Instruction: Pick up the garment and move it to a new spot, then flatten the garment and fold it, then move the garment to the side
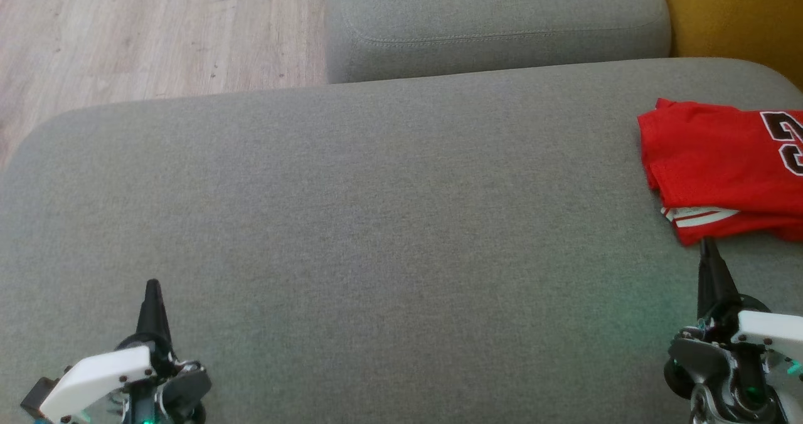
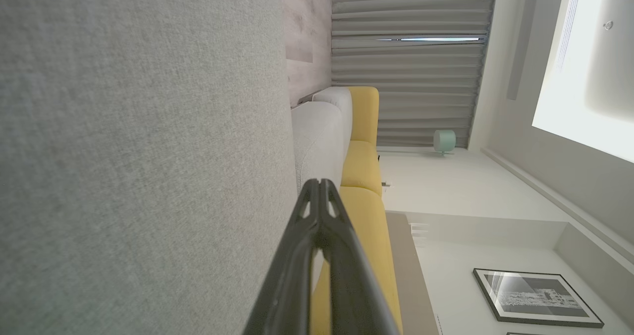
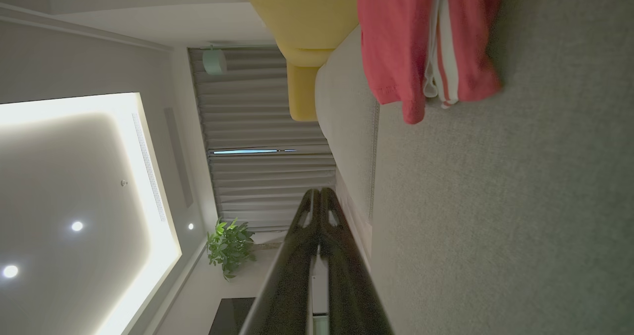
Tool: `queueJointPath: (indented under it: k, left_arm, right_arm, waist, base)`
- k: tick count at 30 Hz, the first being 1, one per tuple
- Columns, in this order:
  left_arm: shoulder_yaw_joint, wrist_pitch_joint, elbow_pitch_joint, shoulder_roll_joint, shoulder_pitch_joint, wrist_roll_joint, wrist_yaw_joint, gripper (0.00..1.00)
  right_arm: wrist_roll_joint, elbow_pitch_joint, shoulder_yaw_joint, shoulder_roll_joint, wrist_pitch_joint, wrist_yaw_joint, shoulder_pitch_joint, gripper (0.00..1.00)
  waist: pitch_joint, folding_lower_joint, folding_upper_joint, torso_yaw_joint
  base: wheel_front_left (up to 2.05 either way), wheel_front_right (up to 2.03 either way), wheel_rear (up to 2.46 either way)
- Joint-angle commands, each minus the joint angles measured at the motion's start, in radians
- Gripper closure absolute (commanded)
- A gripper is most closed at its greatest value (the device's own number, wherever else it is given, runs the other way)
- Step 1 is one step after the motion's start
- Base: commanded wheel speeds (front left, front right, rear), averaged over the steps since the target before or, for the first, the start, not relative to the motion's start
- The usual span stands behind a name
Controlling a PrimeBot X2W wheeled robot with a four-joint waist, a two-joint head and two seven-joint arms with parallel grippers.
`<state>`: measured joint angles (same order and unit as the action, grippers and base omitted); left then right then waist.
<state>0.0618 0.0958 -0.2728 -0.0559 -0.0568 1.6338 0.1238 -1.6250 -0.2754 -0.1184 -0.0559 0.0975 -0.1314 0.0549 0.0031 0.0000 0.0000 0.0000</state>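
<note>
The garment [image 1: 721,167] is a red jersey with white stripes and a dark number, lying folded at the far right of the grey sofa seat [image 1: 376,223]. In the right wrist view the garment [image 3: 426,42] lies ahead of the fingers, apart from them. My right gripper [image 1: 709,243] is shut with nothing in it, its tip just short of the jersey's near edge. My left gripper [image 1: 152,284] is shut and empty too, low at the left over bare cushion. Each wrist view shows its own fingers pressed together: the left gripper [image 2: 320,182] and the right gripper [image 3: 319,191].
A second grey cushion [image 1: 495,22] stands beyond the seat, with wooden floor [image 1: 125,29] at the upper left. A yellow sofa part [image 1: 734,10] borders the upper right. The seat's broad middle lies between the two grippers.
</note>
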Motion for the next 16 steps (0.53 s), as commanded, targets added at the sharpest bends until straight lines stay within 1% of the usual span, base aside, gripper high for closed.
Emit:
queueJointPath:
  k: [1, 16]
  left_arm:
    - [0.034, 0.003, 0.028, -0.007, -0.05, -0.011, 0.007, 1.0]
    - [0.038, 0.006, 0.028, -0.005, -0.05, -0.013, 0.007, 1.0]
  right_arm:
    - [0.006, 0.031, 0.017, -0.003, 0.006, 0.001, 0.052, 1.0]
    - [0.008, 0.031, 0.014, -0.002, 0.008, 0.001, 0.052, 1.0]
  waist:
    - [0.0, 0.0, 0.0, 0.0]
    - [0.0, 0.0, 0.0, 0.0]
  base:
    - [0.0, 0.0, 0.0]
    - [0.0, 0.0, 0.0]
